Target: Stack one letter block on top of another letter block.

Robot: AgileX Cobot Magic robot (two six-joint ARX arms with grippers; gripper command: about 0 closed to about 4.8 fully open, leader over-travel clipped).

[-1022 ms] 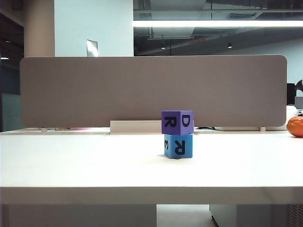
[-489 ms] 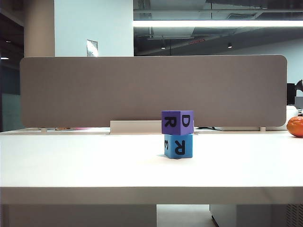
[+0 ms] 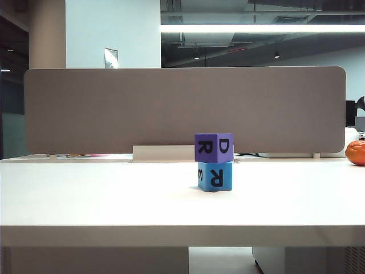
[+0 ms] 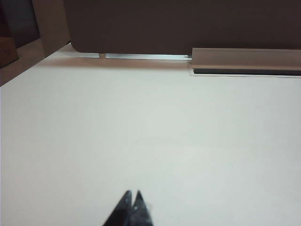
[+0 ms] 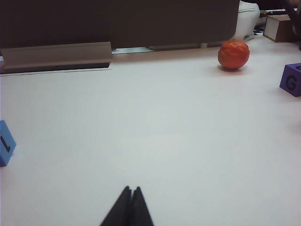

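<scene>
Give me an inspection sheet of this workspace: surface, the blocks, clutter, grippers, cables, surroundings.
Surface: white table, bare around the stack.
Job's things: purple letter block sits on the light blue letter block, stack upright.
Clutter: orange fruit near the far edge; second purple block marked G.
Grippers: left gripper shut, holding nothing, over bare table; right gripper shut, holding nothing, clear of the stack.
Cables: black cable behind the table's far edge.
Surroundings: grey divider panel behind the table; ceiling light strip.

The stacked purple block point(image 3: 213, 148) and blue block point(image 3: 215, 176), the orange fruit and the second purple block obstruct the table point(image 3: 102, 200).
</scene>
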